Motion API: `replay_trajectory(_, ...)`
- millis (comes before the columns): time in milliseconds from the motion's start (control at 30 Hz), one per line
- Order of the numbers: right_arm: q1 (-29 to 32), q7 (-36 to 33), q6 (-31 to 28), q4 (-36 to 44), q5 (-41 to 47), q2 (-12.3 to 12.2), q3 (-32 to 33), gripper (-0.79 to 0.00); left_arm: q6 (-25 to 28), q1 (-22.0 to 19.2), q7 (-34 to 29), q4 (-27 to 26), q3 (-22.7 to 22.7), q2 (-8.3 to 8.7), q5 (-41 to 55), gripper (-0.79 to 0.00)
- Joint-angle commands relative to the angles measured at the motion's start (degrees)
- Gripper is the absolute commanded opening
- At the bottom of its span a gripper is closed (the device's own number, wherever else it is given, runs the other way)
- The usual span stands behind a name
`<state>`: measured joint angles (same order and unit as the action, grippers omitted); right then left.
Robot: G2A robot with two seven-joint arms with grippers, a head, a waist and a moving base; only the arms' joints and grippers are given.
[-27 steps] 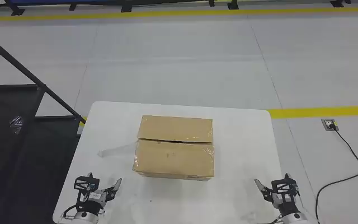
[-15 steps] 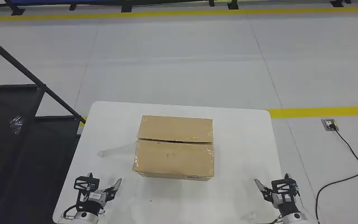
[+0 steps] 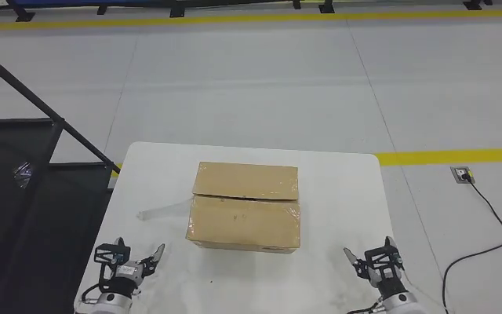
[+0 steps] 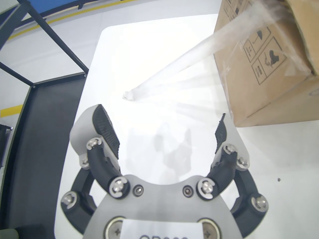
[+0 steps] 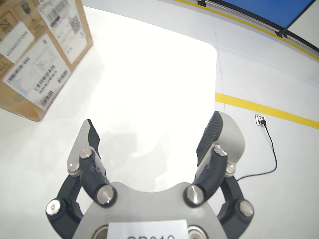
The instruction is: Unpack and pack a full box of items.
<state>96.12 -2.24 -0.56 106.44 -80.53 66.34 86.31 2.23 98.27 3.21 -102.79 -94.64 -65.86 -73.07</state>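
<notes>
Both arms have shifted slightly leftward along the near edge of the bench (image 3: 337, 188); the left gripper (image 4: 162, 115) and right gripper (image 5: 153, 120) hover wide open, empty. The box (image 3: 245, 206) sits unmoved mid-bench, flaps shut, apart from both, so unpacking looks barely begun

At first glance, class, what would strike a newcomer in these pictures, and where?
A closed cardboard box sits in the middle of the white table, a loose strip of clear tape trailing off its side. The left gripper and right gripper hang open over the table's near edge, clear of the box.
</notes>
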Motion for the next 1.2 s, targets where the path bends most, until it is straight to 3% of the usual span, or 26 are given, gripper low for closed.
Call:
replay_trajectory(0,-1.4,-1.8,-0.5,1.2,0.5,0.2,-1.8,0.000,1.4,0.1,1.7,-0.2,-1.5,0.08,1.0,0.000)
replay_trajectory(167,-6.9,-9.4,-2.8,3.0,3.0,0.8,-6.8,0.000,7.4,-0.3,3.6,-0.7,-4.8,0.37,4.8,0.000)
replay_trajectory(300,-13.3,-14.6,-0.1,1.0,1.6,1.8,-12.2,0.000,7.1,-1.2,3.7,-1.7,-5.7,0.22,7.8,0.000)
replay_trajectory(433,-17.1,-13.6,1.5,0.2,3.9,2.7,-15.7,0.000,6.8,-1.4,3.7,-2.5,-5.7,0.08,8.8,0.000)
replay_trajectory(967,-16.7,-12.4,2.3,2.0,2.1,2.7,-15.6,0.000,6.8,-1.4,3.7,-2.5,-5.7,0.08,8.8,0.000)
replay_trajectory(1100,-14.9,-7.2,3.7,4.6,10.5,2.9,-11.5,0.000,6.8,-1.9,3.3,-2.5,-5.4,-0.01,9.0,0.000)
replay_trajectory(1167,-14.2,-5.8,0.6,5.4,16.8,2.9,-9.3,0.000,6.6,-2.3,3.2,-2.5,-5.0,-0.10,9.3,0.000)
